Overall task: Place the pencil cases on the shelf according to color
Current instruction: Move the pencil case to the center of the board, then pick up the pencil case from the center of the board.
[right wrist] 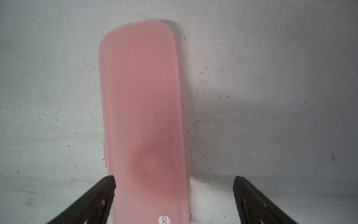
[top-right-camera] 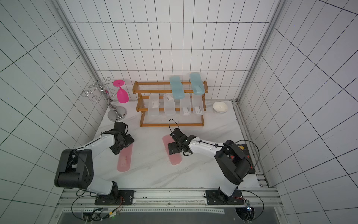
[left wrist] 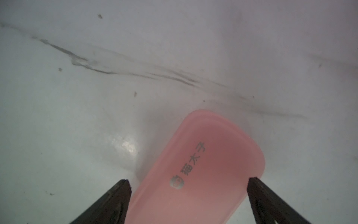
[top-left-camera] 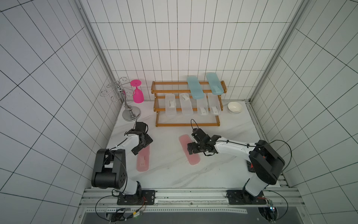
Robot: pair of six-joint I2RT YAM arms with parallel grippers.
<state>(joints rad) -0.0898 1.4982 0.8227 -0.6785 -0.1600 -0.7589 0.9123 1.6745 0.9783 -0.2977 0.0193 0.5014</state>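
Observation:
Two pink pencil cases lie flat on the white marble table. My left gripper is open and straddles the far end of the left pink case, its fingertips close to both edges. Over the right pink case my right gripper is open, one finger at the case's edge and the other well apart. On the shelf, two light blue cases lie on the top tier. Several clear cases lie on the middle tier, and the bottom tier is bare.
A silver wire stand with a magenta goblet hanging upside down stands left of the shelf. A white bowl sits to the shelf's right, near the back corner. Tiled walls close in the back and both sides.

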